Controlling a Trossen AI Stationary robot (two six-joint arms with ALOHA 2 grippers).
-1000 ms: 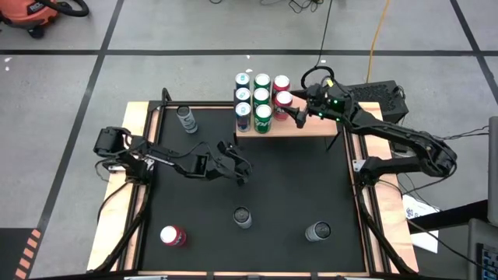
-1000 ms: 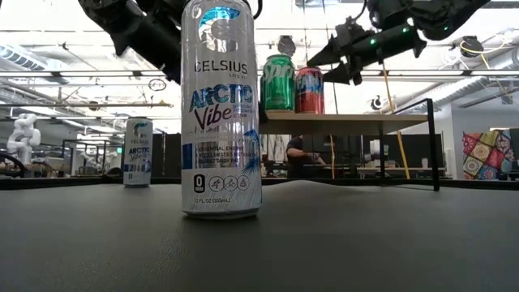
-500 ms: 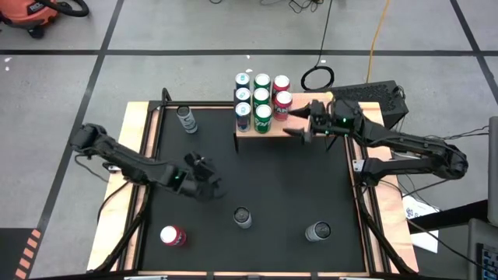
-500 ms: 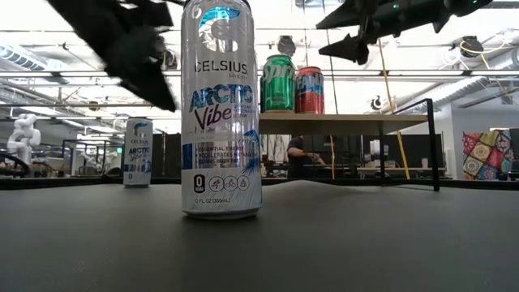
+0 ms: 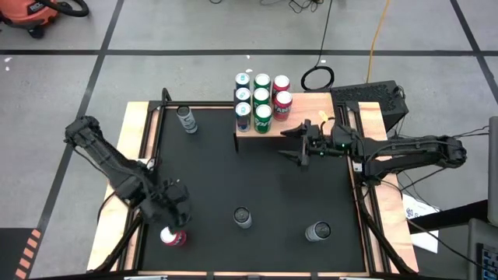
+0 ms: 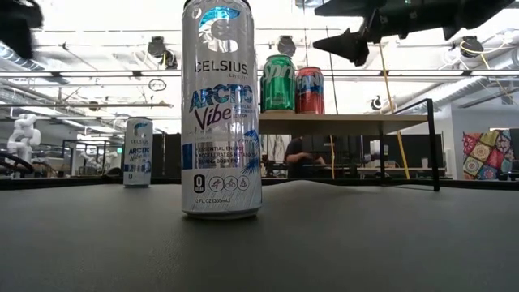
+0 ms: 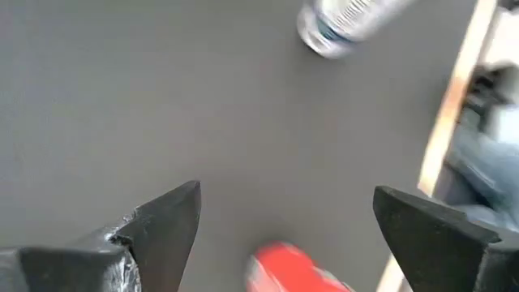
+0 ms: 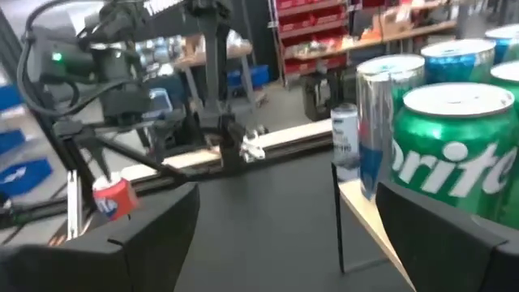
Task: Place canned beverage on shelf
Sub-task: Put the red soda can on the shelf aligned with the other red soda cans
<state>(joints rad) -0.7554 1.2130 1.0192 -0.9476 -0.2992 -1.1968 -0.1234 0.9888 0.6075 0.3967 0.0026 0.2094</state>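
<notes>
Your left tool [image 5: 173,225], jaws spread wide and empty, hovers just above the red can [image 5: 172,236] at the table's [image 5: 280,187] near-left corner, so the reach-to-grasp step is in hand: descend, close around it, then carry it to the shelf [image 5: 299,127], where the right tool [image 5: 296,145] waits open.

Both arms are dark, slim and jointed, with thin black cables running along their links. The right arm [image 5: 405,148] carries small green lights near its wrist. Each gripper ends in two black wedge-shaped fingers [image 7: 166,223], one on the left showing a scuffed grey patch.
</notes>
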